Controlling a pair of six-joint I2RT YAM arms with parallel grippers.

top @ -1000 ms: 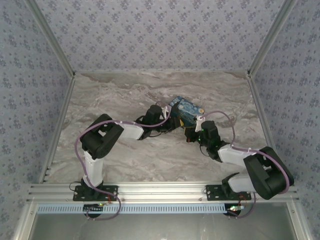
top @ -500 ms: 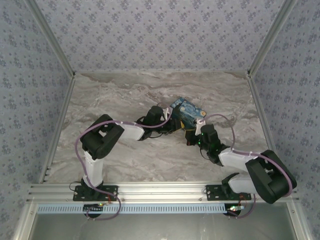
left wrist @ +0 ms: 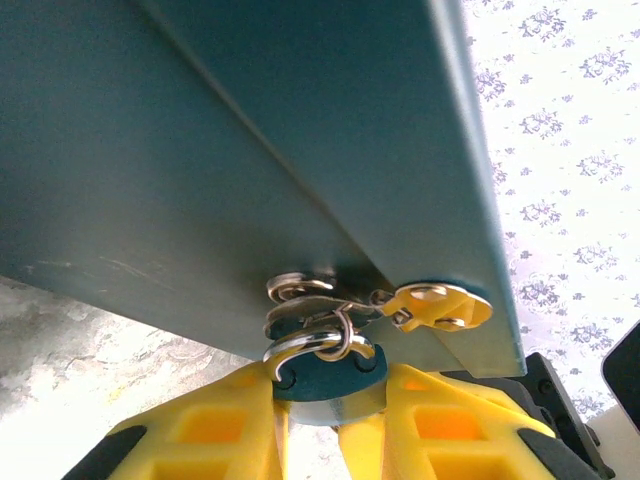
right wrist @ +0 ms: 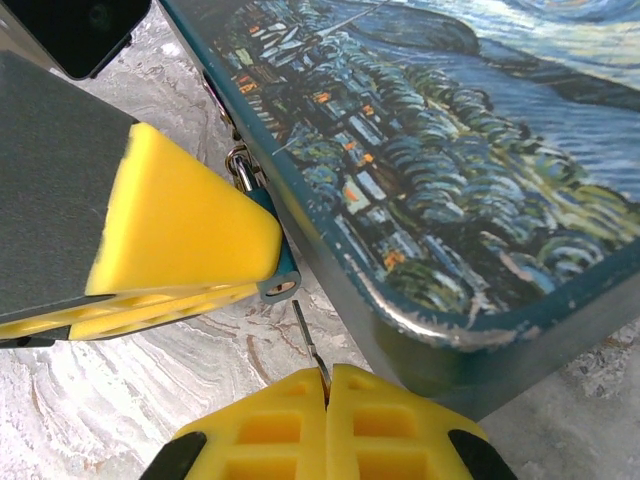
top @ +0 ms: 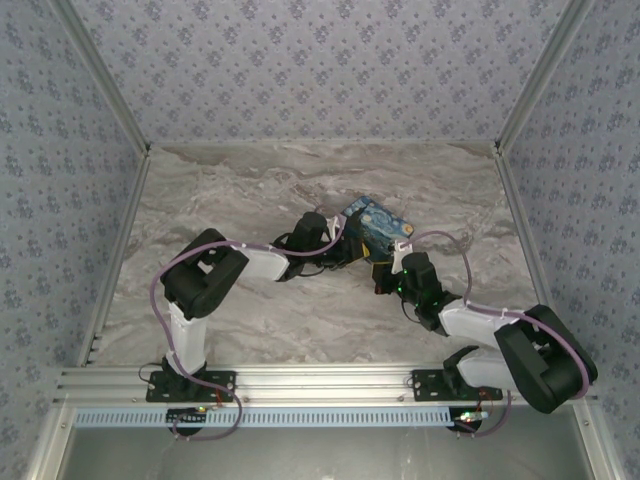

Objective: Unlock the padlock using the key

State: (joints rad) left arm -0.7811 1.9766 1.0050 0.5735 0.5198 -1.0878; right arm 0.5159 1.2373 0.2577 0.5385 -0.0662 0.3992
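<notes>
Two arms reach inward from the near rail (top: pixel 320 378) of my rig. The left arm (top: pixel 205 280) and the right arm (top: pixel 520 345) meet over the marble table (top: pixel 230 200), slightly right of its middle.

(a) Right wrist view. The right gripper (right wrist: pixel 327 378) has its yellow fingertips pressed together on the key (right wrist: pixel 306 335). A thin silver blade stands out of them, pointing up toward the padlock (right wrist: pixel 281 278). The blade's tip lies just below the padlock's underside. From this angle I cannot tell whether it touches the keyhole.

(b) Left wrist view. The left gripper (left wrist: pixel 318 400) is closed to a narrow gap on the padlock's blue-teal body, one yellow finger (left wrist: pixel 210 435) on each side. The silver shackle (left wrist: pixel 305 343) passes through the metal hasp (left wrist: pixel 297 288) on the dark teal side of the box (left wrist: pixel 250 150). A brass-coloured latch plate (left wrist: pixel 440 305) sits just beside the hasp.

(c) Overhead view. Both grippers sit at the near side of the box, the left one at its left corner, the right one just below it. The box rests tilted on the table, its lid painted with a blue-and-yellow night sky. The padlock hangs at its near edge, between the two grippers. Beyond the box, bare marble runs to the wallpapered back wall (top: pixel 320 70).
</notes>
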